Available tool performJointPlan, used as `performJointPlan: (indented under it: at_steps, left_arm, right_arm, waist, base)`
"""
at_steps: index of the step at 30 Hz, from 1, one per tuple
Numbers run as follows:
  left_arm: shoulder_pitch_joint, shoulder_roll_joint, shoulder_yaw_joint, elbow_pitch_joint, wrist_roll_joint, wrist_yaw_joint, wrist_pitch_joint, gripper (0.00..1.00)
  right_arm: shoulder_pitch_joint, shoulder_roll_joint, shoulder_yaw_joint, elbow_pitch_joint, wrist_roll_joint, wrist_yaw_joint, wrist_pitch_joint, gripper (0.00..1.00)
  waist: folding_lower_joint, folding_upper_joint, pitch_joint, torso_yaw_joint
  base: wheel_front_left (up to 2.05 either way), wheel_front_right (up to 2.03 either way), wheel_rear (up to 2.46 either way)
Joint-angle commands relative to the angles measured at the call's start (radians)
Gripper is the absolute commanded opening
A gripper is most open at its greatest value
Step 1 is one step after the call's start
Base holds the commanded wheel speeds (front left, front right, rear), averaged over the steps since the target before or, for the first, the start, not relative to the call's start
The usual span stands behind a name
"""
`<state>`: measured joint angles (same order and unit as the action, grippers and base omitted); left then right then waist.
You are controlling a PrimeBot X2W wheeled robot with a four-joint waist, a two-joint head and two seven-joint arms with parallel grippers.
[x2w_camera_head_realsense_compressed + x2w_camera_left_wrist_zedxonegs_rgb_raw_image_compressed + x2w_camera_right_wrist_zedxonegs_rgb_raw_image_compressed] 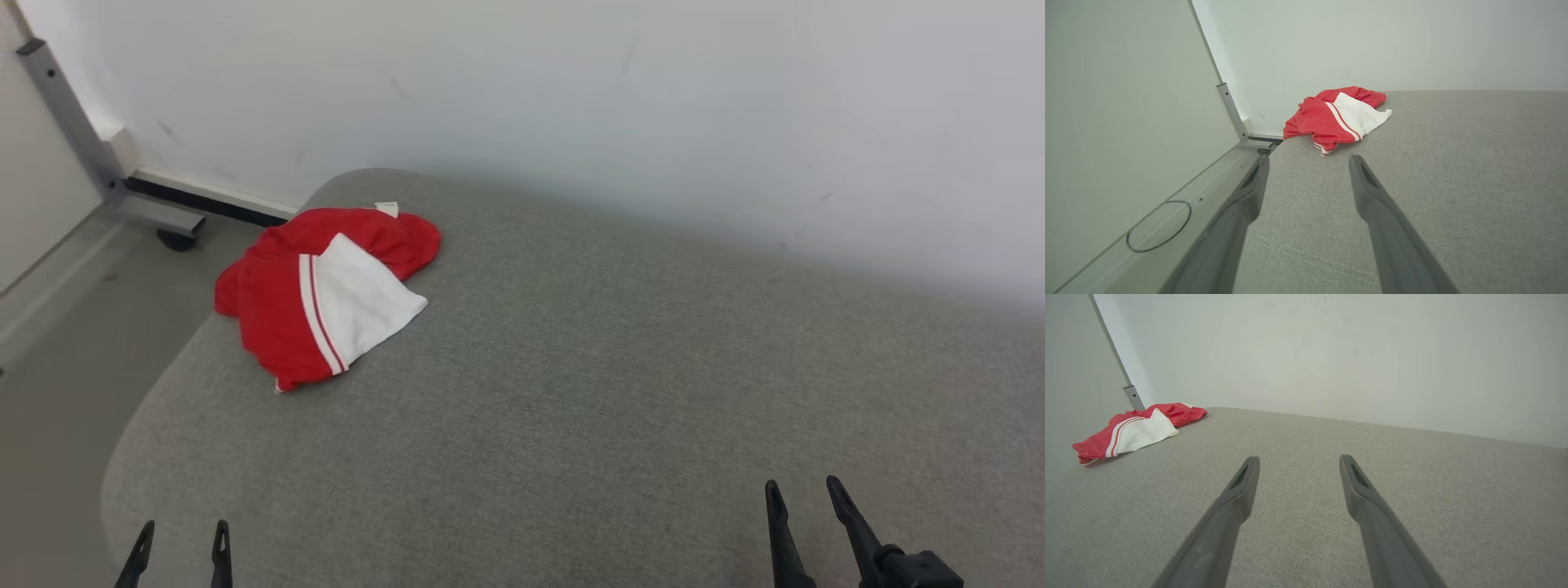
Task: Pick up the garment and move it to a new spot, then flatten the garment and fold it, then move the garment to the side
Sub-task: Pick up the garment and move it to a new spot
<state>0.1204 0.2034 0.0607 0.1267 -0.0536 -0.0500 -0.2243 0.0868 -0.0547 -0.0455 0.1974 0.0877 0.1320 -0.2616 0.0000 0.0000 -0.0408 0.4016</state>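
Head view, far left: smooth pale floor (57,367); a grey square-section metal post (69,122) slants up from a flat foot on a dark round caster (175,238).
Left gripper (184,527): two slim, dark, tapering matte fingers, standing apart with nothing between them, at the near left edge of the cushion (571,367).
Garment (326,294): soft thin cloth, bright red with a white panel edged by a white-and-red stripe; crumpled into a loose rounded heap with the white panel lying flat on top and a small pale tag (387,209) at the far edge.
Garment position: far left corner of the cushion, near the wall (571,98), well apart from both grippers.
Cushion: grey upholstery in a fine, even weave; broad and flat with rounded corners.
Wall: plain off-white and smooth, with a few faint scuffs.
Right gripper (802,486): the same dark tapering fingers, each with a slotted recess near the tip, spread apart and empty over the near right of the cushion.
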Motion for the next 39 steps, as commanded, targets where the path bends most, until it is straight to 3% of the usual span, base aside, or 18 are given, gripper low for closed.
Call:
performJointPlan:
  at_steps: [1, 15, 23, 30, 39]
  left_arm:
    - [0.014, 0.001, 0.005, -0.001, -0.007, 0.007, 0.000, 1.00]
    - [0.038, -0.012, 0.038, -0.020, -0.041, 0.048, -0.024, 1.00]
    - [-0.066, 0.003, 0.032, 0.003, -0.071, 0.026, -0.017, 1.00]
    - [-0.275, 0.043, 0.064, 0.055, -0.124, 0.005, -0.022, 1.00]
    - [-0.594, 0.136, 0.107, 0.177, -0.184, -0.024, -0.025, 1.00]
  right_arm:
    - [-0.002, 0.004, 0.004, 0.002, 0.000, -0.003, -0.005, 1.00]
    - [-0.068, -0.009, 0.045, 0.033, -0.005, -0.003, -0.005, 1.00]
    - [-0.050, -0.013, 0.013, 0.013, -0.012, -0.003, -0.005, 1.00]
    - [-0.102, -0.040, 0.020, -0.034, -0.038, -0.003, 0.017, 1.00]
    - [-0.187, -0.077, 0.015, -0.159, -0.070, -0.003, 0.061, 1.00]
  waist:
    - [0.0000, 0.0000, 0.003, 0.086]
    - [0.0000, 0.0000, 0.042, 0.107]
    - [0.0000, 0.0000, 0.057, 0.092]
    - [0.0000, 0.0000, 0.153, -0.012]
    - [0.0000, 0.0000, 0.352, -0.185]
  base:
    - [0.00, 0.00, 0.00]
    - [0.00, 0.00, 0.00]
    - [0.00, 0.00, 0.00]
    - [0.00, 0.00, 0.00]
    - [0.00, 0.00, 0.00]
